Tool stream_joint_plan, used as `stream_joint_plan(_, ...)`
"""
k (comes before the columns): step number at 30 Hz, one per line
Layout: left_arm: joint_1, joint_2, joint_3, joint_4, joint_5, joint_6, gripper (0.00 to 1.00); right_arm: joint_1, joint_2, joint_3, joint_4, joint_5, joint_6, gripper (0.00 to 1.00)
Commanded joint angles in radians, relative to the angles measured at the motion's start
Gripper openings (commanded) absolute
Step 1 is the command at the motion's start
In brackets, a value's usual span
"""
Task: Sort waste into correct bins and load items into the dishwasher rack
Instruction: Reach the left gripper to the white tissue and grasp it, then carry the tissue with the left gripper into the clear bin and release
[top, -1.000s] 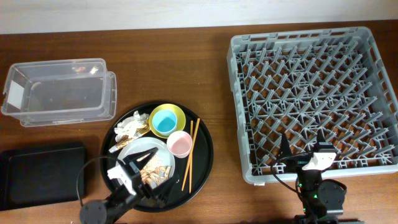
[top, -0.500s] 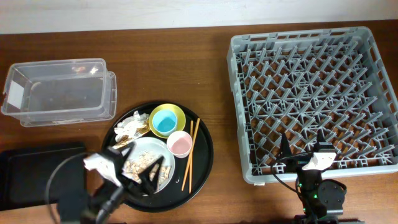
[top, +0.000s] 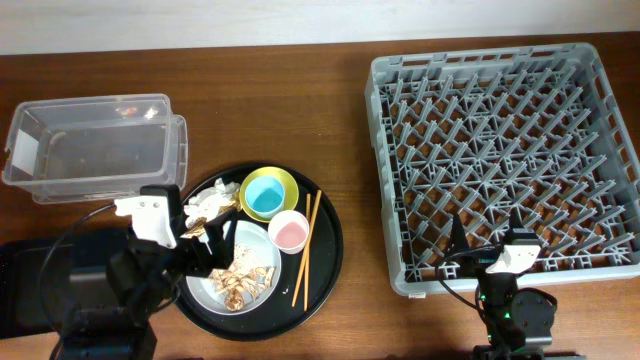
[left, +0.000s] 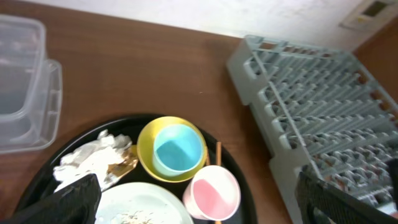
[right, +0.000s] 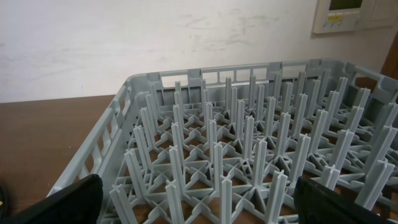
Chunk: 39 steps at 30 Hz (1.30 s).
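My left gripper (top: 207, 252) (left: 205, 208) is open and empty over the left part of the round black tray (top: 328, 250). On that tray lie white tissues (top: 208, 205) (left: 90, 162), a yellow bowl with blue inside (top: 268, 193) (left: 177, 149), a pink cup (top: 288, 232) (left: 214, 193), chopsticks (top: 305, 250) and a plate (top: 250, 245) (left: 140, 208) with beige crumbs (top: 240, 280). The blue is a separate cup. My right gripper (top: 488, 240) (right: 199, 208) is open and empty above the front edge of the grey rack (top: 505, 150) (right: 249, 143).
A clear plastic box (top: 95, 150) (left: 25, 93) stands at the back left. A shallow black tray (top: 30, 270) lies at the front left, partly hidden under my left arm. The rack also shows at the right of the left wrist view (left: 311, 106).
My left arm has moved left and away from the table's front edge, uncovering the plate with crumbs. The right arm has not moved.
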Motion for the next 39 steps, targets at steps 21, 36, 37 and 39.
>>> stream_joint_plan(21,0.002,0.888,0.196,0.047,-0.348,-0.205,0.74,-0.006,-0.004,-0.008,-0.002,0.012,0.0,0.98)
stream_joint_plan(36,0.002,1.063,0.196,0.112,-0.317,-0.18,0.64,-0.006,-0.004,-0.008,-0.002,0.012,0.0,0.99)
stream_joint_plan(37,0.0,1.077,0.196,0.116,-0.313,-0.183,0.62,-0.006,-0.004,-0.008,-0.002,0.012,0.0,0.98)
stream_joint_plan(39,0.0,1.081,0.196,0.124,-0.313,-0.183,0.57,-0.006,-0.004,-0.008,-0.002,0.012,0.0,0.98)
